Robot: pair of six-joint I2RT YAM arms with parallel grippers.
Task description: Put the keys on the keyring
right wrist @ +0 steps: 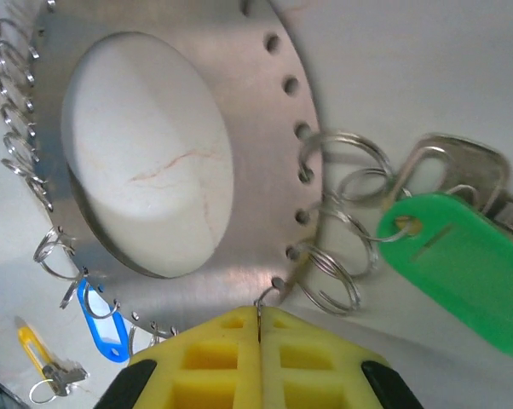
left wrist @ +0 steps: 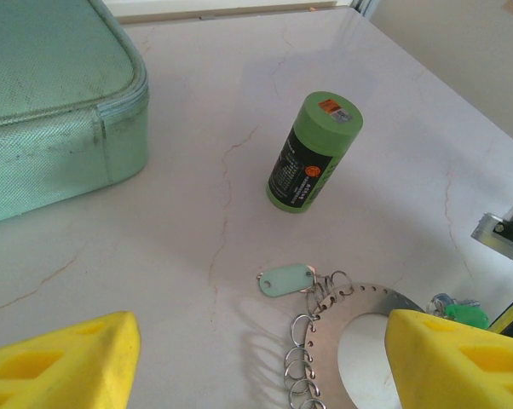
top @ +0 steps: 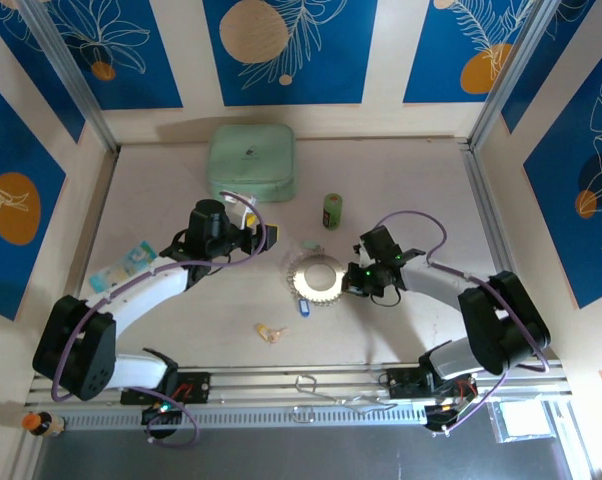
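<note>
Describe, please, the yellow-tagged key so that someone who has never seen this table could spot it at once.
From the mint-green case at the back of the table, come toward the near edge to the flat silvery keyring in the middle. The yellow-tagged key lies alone, nearer still and left of it. Unlike the blue tag at the keyring's rim, it lies apart from the ring.

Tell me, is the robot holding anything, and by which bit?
The right gripper is shut on a small wire loop at the rim of the keyring. The left gripper is open and holds nothing.
</note>
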